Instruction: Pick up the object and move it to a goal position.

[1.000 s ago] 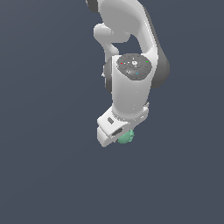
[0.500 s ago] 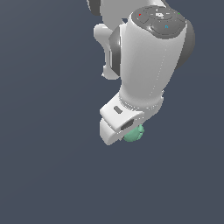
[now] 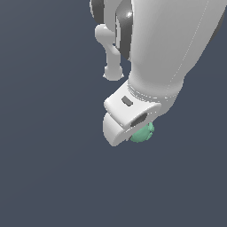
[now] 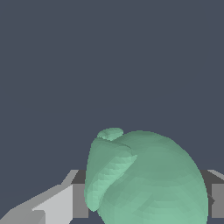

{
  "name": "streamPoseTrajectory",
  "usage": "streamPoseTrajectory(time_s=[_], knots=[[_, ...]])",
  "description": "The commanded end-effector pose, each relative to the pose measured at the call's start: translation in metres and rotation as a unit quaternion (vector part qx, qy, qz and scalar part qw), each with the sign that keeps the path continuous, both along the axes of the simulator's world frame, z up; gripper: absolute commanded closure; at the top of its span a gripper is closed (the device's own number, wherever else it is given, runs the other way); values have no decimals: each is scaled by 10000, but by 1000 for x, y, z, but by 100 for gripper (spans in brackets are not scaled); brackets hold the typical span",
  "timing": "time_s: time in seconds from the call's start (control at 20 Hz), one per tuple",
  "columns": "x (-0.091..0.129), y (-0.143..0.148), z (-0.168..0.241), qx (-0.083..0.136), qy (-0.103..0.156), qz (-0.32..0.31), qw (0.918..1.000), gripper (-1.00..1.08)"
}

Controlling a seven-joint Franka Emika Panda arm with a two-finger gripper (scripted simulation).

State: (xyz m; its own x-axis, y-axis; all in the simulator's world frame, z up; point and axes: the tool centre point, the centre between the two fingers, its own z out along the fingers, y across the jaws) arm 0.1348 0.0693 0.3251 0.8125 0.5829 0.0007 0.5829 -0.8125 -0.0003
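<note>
Looking at the exterior view, I see most of the arm (image 3: 168, 48) filling the upper right and running off the frame edge, so its upper links are cut off; its smooth white shell and dark joint bands are all I can make out up there. The gripper (image 3: 133, 126) sits at the arm's lower end as a rounded white housing, and it hides its own fingers from this camera. Only a sliver of the object (image 3: 142, 132) peeks out beneath it, on the exterior view's right side of the housing: mint green, rounded, faceted. From the wrist view the object (image 4: 148, 179) fills the lower half, a lumpy matte green ball with a small nub and a folded ridge down one side, its bottom cut off by the frame. Grey and white fingers (image 4: 65, 199) flank it on both sides, pressed against it, so I read the gripper as clamped on the object. Everything else is flat dark blue-grey background.
</note>
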Motion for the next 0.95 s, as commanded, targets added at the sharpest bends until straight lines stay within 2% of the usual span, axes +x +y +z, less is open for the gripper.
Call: streamPoseTrajectory(time_s=[0.0, 0.9], knots=[[3, 2, 8, -2, 2, -1, 10000, 108], [11, 5, 25, -2, 2, -1, 10000, 108]])
